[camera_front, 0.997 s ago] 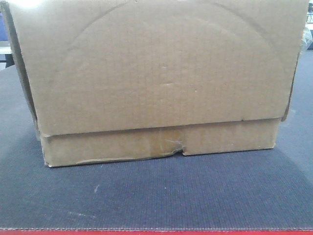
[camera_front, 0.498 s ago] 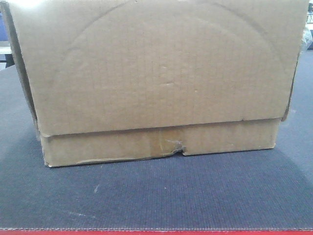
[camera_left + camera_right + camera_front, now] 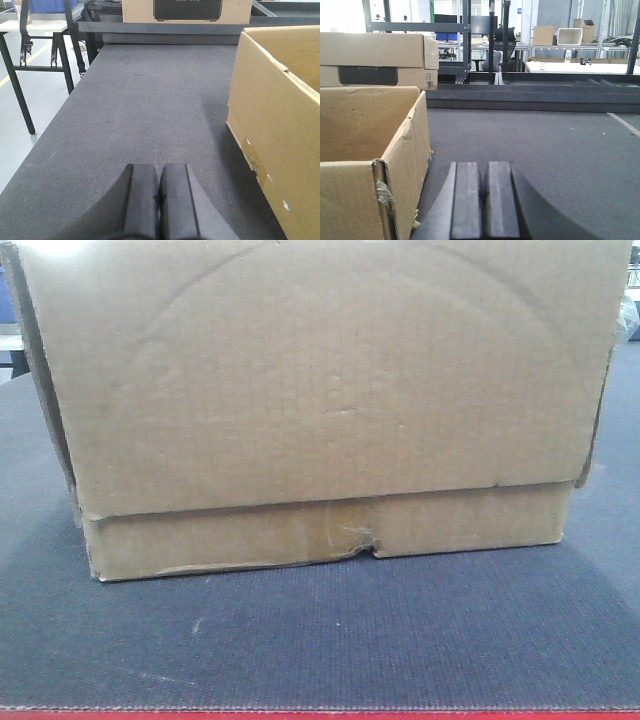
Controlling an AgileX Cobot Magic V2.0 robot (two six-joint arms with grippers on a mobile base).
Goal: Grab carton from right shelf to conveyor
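A brown cardboard carton (image 3: 320,410) stands on the dark grey conveyor belt (image 3: 320,640) and fills most of the front view. It is open at the top in both wrist views. My left gripper (image 3: 160,172) is shut and empty, low over the belt, to the left of the carton (image 3: 280,120) and apart from it. My right gripper (image 3: 485,170) is shut and empty, low over the belt, to the right of the carton (image 3: 370,150) and apart from it.
A second closed carton (image 3: 375,60) with a dark label sits beyond the belt's far end, also in the left wrist view (image 3: 187,11). A black-legged table (image 3: 30,45) stands left of the belt. Shelving and tables (image 3: 570,45) lie in the background.
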